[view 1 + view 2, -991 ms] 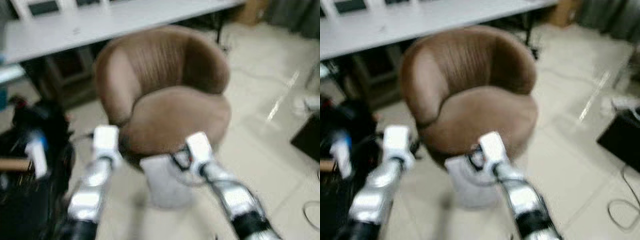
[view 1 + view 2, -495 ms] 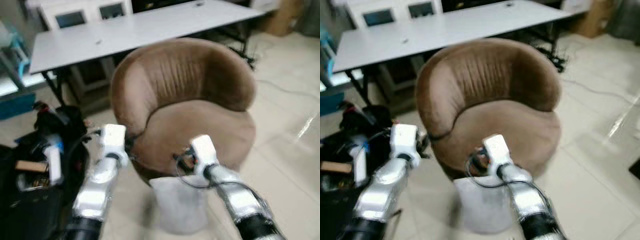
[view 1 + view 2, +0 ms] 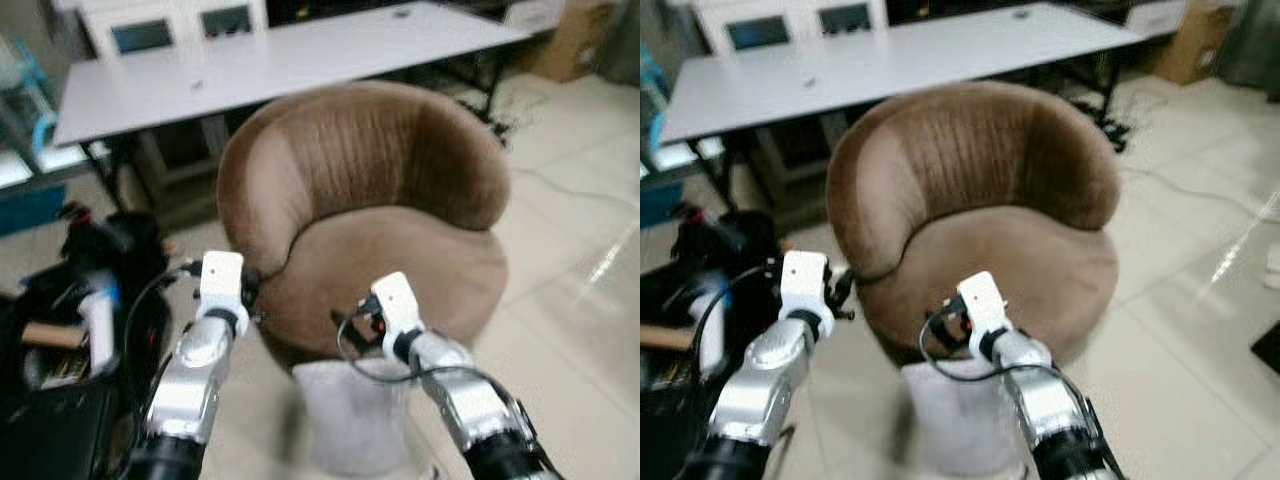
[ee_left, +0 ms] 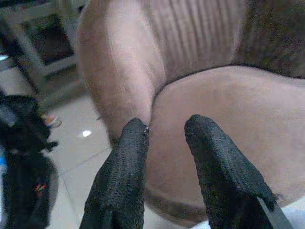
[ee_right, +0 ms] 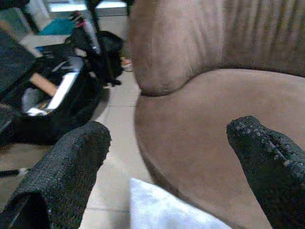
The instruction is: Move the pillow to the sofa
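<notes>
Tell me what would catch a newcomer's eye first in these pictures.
The round brown armchair dominates, standing straight ahead on the pale tiled floor with a long white table behind it. Both silver arms reach toward its seat, and below them a white pillow rests on the floor against the chair's front. The right gripper is spread wide, the left gripper is slightly parted, and a black open bag lies on the robot's left.

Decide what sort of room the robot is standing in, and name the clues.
Probably an office or workroom, not a home lounge: a long white table with framed screens behind it, cables trailing over the tiled floor, and an open black bag of gear beside a brown armchair.
</notes>
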Controlling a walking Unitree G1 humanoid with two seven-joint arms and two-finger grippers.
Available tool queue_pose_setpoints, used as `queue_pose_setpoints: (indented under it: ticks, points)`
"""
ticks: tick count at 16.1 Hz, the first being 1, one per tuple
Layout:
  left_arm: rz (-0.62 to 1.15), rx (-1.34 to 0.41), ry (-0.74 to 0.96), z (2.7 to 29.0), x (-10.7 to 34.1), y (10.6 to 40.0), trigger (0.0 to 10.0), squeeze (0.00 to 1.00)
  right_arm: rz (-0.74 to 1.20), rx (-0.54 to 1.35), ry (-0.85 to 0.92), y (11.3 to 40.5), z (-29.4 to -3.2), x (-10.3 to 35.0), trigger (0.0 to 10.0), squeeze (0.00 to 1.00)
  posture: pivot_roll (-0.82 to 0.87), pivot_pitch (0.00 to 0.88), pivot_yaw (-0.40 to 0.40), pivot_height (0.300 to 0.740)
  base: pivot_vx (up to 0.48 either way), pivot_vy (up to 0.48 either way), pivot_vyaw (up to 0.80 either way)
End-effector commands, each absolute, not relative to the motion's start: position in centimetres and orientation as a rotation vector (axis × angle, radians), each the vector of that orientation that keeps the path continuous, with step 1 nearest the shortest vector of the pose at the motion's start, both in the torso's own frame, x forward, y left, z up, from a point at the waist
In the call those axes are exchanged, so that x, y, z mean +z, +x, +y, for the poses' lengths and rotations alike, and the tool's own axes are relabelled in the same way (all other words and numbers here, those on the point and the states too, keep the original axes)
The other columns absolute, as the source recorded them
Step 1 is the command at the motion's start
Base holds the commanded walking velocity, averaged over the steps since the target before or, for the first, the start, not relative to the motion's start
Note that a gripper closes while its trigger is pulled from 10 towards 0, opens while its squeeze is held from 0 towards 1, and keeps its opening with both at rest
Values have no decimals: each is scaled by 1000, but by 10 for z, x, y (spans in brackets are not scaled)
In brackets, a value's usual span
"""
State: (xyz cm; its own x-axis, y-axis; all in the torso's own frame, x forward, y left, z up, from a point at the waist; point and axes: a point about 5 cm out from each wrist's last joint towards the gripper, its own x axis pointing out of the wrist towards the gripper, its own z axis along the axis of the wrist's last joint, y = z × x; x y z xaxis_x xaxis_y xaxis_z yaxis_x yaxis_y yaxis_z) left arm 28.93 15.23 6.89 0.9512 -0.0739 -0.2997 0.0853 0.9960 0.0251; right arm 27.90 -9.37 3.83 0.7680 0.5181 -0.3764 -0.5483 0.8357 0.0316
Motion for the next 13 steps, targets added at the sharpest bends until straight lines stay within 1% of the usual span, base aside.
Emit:
queue_pose_setpoints:
  ticks: [1,6,10,13]
  points:
    - [291,-85,46,152,71,290,10000,0,370,585,-87,281,-94,43,10000,0,-101,0,72,740,0,0,0]
    - [349,-83,72,152,66,289,10000,0,365,584,-91,283,-93,43,10000,0,-99,0,72,740,0,0,0]
    - [346,-83,80,152,64,288,10000,0,365,581,-96,282,-95,43,10000,0,-100,0,73,740,476,0,0]
    - [352,-84,133,153,63,288,10000,0,366,579,-99,282,-94,43,10000,0,-100,0,76,740,0,0,0]
